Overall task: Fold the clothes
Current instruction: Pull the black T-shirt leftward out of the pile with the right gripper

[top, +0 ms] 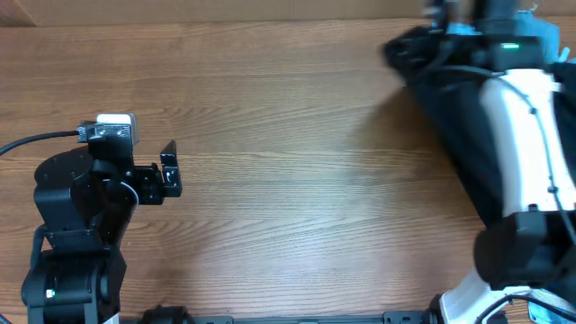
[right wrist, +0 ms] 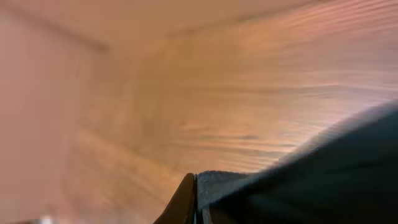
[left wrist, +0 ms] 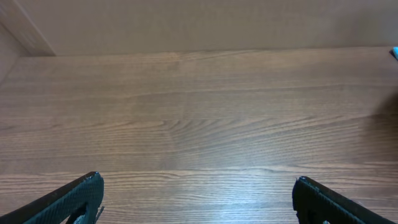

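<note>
A black garment [top: 450, 99] hangs stretched at the table's far right, running from the top edge down under my right arm. My right gripper [top: 450, 22] is near the top right edge, shut on this black cloth; in the right wrist view the fingers [right wrist: 196, 193] are pressed together on dark fabric [right wrist: 323, 174] that fills the lower right. My left gripper [top: 169, 171] is at the left, open and empty; in the left wrist view its two fingers [left wrist: 196, 199] stand wide apart over bare wood. No lettering shows, but a light blue piece does.
The wooden table [top: 288, 180] stretches between the arms. A wall edge runs along the far side [left wrist: 186, 25]. The left arm base [top: 76, 234] stands at the near left, the right arm's white body [top: 526, 135] at the right.
</note>
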